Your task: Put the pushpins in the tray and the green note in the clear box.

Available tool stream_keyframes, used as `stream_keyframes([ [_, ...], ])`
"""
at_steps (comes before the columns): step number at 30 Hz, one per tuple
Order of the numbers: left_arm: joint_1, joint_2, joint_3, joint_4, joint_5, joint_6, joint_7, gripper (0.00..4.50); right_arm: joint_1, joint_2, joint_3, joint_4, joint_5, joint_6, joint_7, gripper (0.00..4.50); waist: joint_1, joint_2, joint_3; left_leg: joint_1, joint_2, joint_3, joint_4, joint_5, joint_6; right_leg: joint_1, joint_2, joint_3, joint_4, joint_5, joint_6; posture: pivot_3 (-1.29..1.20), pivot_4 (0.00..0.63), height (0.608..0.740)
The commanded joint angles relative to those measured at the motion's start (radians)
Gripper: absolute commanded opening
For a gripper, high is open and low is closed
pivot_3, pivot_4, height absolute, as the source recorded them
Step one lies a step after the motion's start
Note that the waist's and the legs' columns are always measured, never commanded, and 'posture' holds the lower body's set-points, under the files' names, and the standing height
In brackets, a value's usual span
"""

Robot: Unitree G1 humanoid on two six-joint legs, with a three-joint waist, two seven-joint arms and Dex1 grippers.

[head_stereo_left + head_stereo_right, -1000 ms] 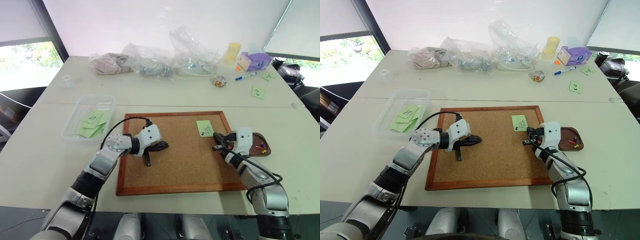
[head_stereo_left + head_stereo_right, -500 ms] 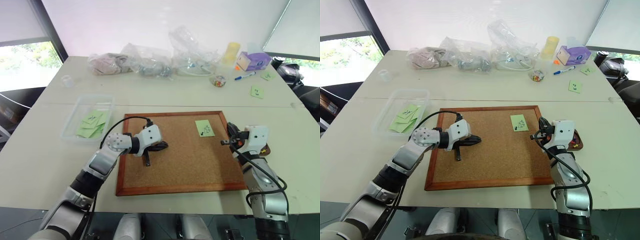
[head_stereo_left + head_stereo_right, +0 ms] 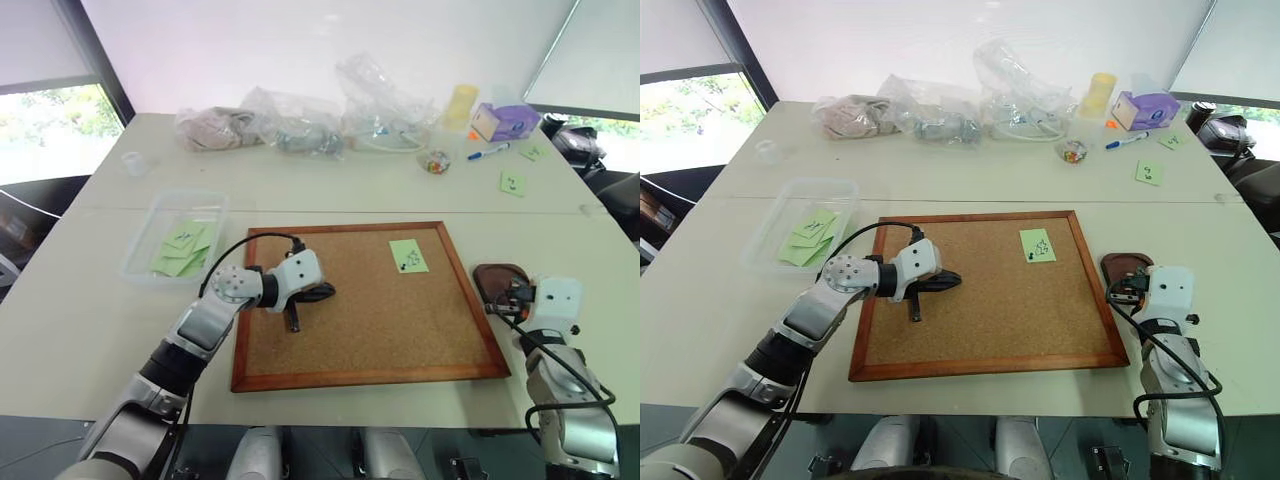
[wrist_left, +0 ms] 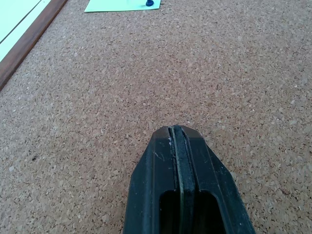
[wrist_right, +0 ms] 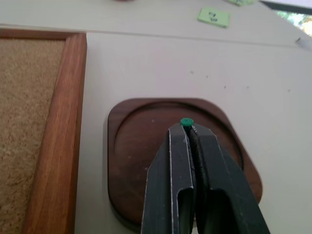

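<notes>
My right gripper [image 5: 187,127] hangs over the dark brown tray [image 5: 141,126], shut on a green-headed pushpin [image 5: 186,122] at its fingertips. The tray [image 3: 490,274] lies just right of the cork board [image 3: 370,320]. The green note [image 3: 408,256] is fixed to the board's far right part by a blue pushpin [image 4: 150,3]. My left gripper [image 3: 322,293] rests shut and empty on the board's left half, well short of that note. The clear box [image 3: 152,228] stands left of the board and holds several green notes.
Crumpled clear plastic bags [image 3: 300,125] line the table's far side. A yellow cup [image 3: 462,103], a purple box [image 3: 505,120], a marker [image 3: 492,152], a small jar [image 3: 436,161] and loose green notes [image 3: 514,183] sit at the far right.
My right gripper has swung right, from beside the green note on the board to above the tray. The left arm has not moved.
</notes>
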Motion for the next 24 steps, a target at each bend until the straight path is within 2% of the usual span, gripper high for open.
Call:
stream_keyframes([
  [1,0.011,0.006,-0.026,0.043,0.035,0.025,0.001,0.00,-0.019,0.001,-0.015,-0.044,0.010,0.040,-0.013,0.03,0.000,0.000,0.000,0.000,0.000,0.000,0.000,0.000,0.000,0.000,0.000,0.000,0.000,0.000,0.000,0.00,0.150,0.737],
  [6,0.008,0.004,-0.025,0.050,0.036,0.020,0.003,0.00,-0.028,0.007,-0.018,-0.049,0.023,0.086,-0.013,0.03,0.000,0.000,0.000,0.000,0.000,0.000,0.000,0.000,0.000,0.000,0.000,0.000,0.000,0.000,0.000,0.00,0.150,0.737],
  [9,0.005,0.003,-0.024,0.054,0.037,0.017,0.004,0.00,-0.034,0.013,-0.029,-0.055,0.039,0.114,-0.012,0.86,0.001,0.000,0.000,0.000,0.000,0.000,0.000,0.000,0.000,0.000,0.000,0.000,0.000,0.000,0.000,0.00,0.150,0.737],
  [16,0.005,-0.001,-0.022,0.058,0.037,0.014,0.008,0.00,-0.040,0.010,-0.047,-0.072,0.047,0.138,-0.015,4.46,0.002,0.000,0.000,0.000,0.000,0.000,0.000,0.000,0.000,0.000,-0.001,0.000,0.000,0.000,0.000,0.00,0.150,0.737],
  [24,0.008,-0.002,-0.020,0.057,0.038,0.015,0.010,0.00,-0.049,0.004,-0.061,-0.107,0.033,-0.005,-0.007,4.46,0.002,0.000,0.000,0.000,0.000,0.000,0.000,0.000,0.000,0.000,-0.001,0.000,0.000,0.000,0.000,0.00,0.150,0.737],
])
